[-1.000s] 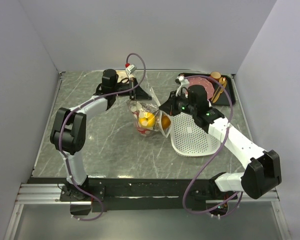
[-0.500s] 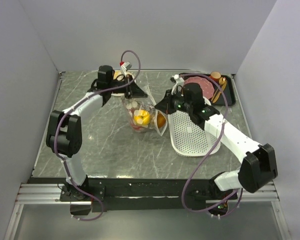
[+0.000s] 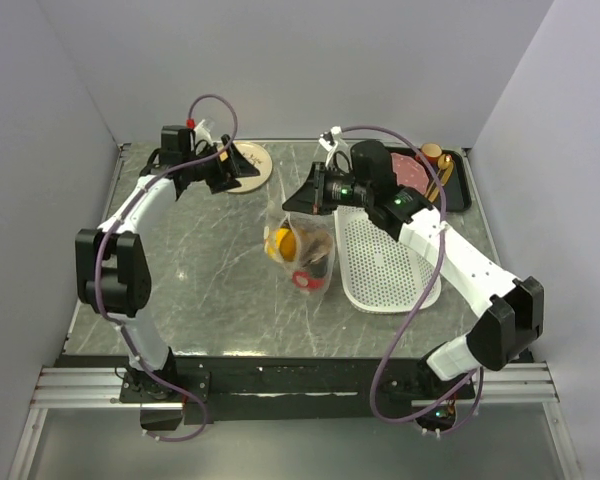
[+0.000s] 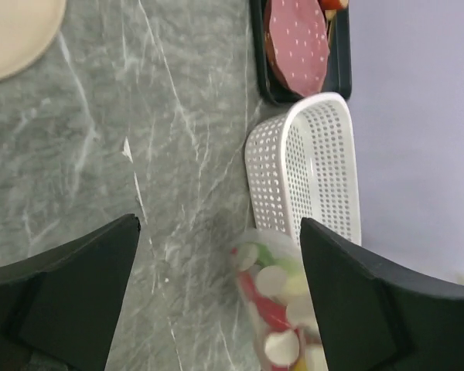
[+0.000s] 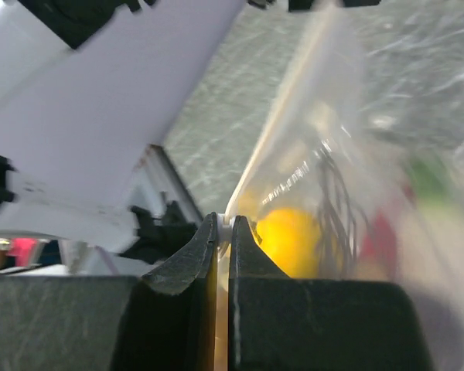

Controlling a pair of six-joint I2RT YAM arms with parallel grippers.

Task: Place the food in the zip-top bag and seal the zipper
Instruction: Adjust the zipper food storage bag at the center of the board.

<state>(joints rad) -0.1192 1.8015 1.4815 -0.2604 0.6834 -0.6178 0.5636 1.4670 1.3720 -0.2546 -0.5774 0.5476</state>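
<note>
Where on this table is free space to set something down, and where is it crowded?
Free: the table left of the zip-top bag, and the near strip in front of it. Crowded: far right, where black tray, white basket and the right gripper holding the bag meet.

A white basket [image 3: 383, 265] lies beside a black tray [image 3: 462, 188].

— A kitchen, is it?
— No; a robot lab's test cell; plain pale walls [image 3: 50, 120] box in a grey marbled tabletop [image 3: 200, 290] on three sides; the left arm [image 3: 140, 205] and right arm [image 3: 460, 270], white and black, stand on an aluminium rail [image 3: 80, 385] at its near edge; purple cables [image 3: 212, 97] loop off them.
— And the kitchen things?
— Staged props, by the look; a black tray [image 3: 462, 180], a white perforated basket [image 3: 385, 265], a zip-top bag [image 3: 310, 255] of bright toy food.
</note>
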